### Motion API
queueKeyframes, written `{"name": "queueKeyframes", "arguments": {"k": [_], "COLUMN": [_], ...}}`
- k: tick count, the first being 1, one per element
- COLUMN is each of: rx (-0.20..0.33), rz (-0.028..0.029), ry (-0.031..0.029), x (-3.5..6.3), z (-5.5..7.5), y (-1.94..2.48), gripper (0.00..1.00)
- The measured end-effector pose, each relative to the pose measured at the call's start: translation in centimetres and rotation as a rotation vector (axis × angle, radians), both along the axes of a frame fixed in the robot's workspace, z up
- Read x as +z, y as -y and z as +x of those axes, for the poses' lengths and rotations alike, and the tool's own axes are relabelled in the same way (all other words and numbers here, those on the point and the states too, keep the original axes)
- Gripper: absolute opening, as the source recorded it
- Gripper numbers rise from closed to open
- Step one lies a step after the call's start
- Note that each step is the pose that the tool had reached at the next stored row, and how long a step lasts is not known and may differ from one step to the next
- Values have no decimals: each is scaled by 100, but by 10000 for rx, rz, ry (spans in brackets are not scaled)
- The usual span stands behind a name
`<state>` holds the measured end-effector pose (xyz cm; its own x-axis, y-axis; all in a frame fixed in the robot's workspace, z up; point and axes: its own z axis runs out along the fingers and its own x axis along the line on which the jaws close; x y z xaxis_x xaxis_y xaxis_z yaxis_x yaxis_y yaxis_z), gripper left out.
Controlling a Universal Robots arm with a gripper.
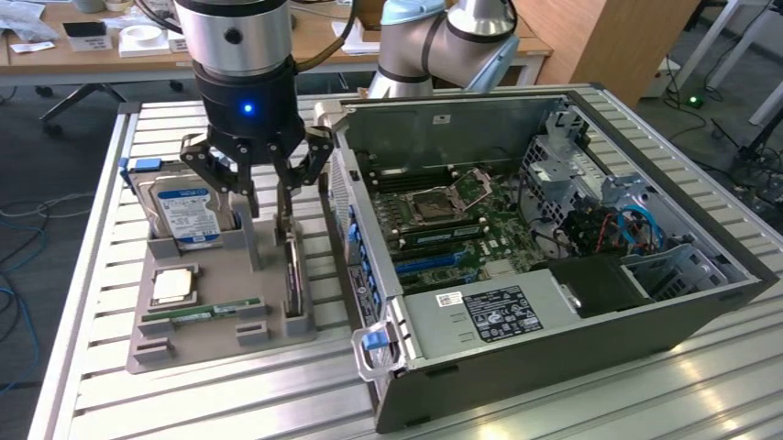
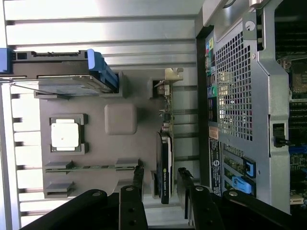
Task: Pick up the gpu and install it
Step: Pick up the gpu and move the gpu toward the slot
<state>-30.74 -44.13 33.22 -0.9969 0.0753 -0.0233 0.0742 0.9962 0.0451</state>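
Note:
The gpu (image 1: 293, 280) is a thin dark card with a silver end bracket, standing on edge in a slot at the side of the grey holder tray (image 1: 220, 344) nearest the computer case. My gripper (image 1: 267, 206) hangs just above it, open. In the wrist view the gpu (image 2: 164, 158) runs between my two black fingertips (image 2: 139, 175), with a gap on each side, so the gripper (image 2: 161, 178) straddles it without touching. The open computer case (image 1: 551, 229) lies on its side at the exterior view's right, with its motherboard (image 1: 453, 220) exposed.
The grey holder tray (image 2: 120, 120) also carries an upright silver hard drive (image 1: 183, 215) with a blue-white label, a square processor (image 1: 171, 286) and a green memory stick (image 1: 202, 313). The case's perforated rear wall (image 2: 240, 96) stands close beside the gpu. All rest on a slatted metal table (image 1: 98, 385).

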Motion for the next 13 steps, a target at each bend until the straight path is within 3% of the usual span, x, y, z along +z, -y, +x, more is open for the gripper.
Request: {"name": "queueKeyframes", "arguments": {"k": [13], "rx": [-1], "rz": [0], "ry": [0], "x": [-53], "z": [0], "y": [0], "gripper": [42]}}
